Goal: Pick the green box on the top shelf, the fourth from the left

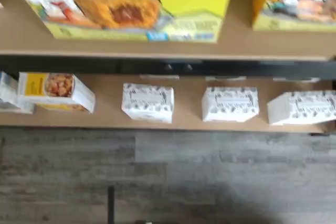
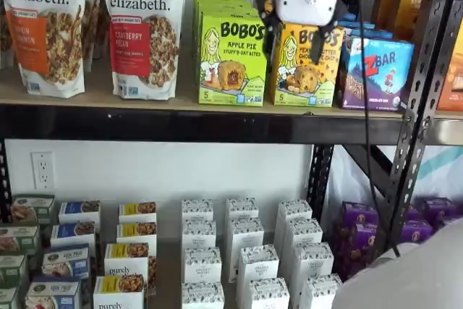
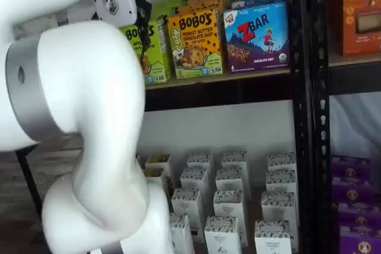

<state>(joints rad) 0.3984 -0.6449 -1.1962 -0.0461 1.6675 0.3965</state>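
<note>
The green box [image 2: 232,58] stands upright at the front of the top shelf [image 2: 181,100], with a row of like boxes behind it. It reads "BOBO'S Apple Pie". In a shelf view the arm hides part of it [image 3: 150,57]. In the wrist view its lower front with the pastry picture [image 1: 131,3] is close and large. My gripper [image 2: 269,9] hangs in front of the shelf, just right of the green box and before the yellow Bobo's box [image 2: 307,66]. Its white body and two black fingers [image 3: 143,19] show, spread apart, so it is open. It holds nothing that I can see.
Two Purely Elizabeth bags [image 2: 143,30] stand left of the green box, a blue ZBar box [image 2: 375,74] right of the yellow one. A black upright [image 2: 419,99] stands at the right. White cartons [image 2: 242,240] fill the lower shelf. My white arm [image 3: 89,117] fills the foreground.
</note>
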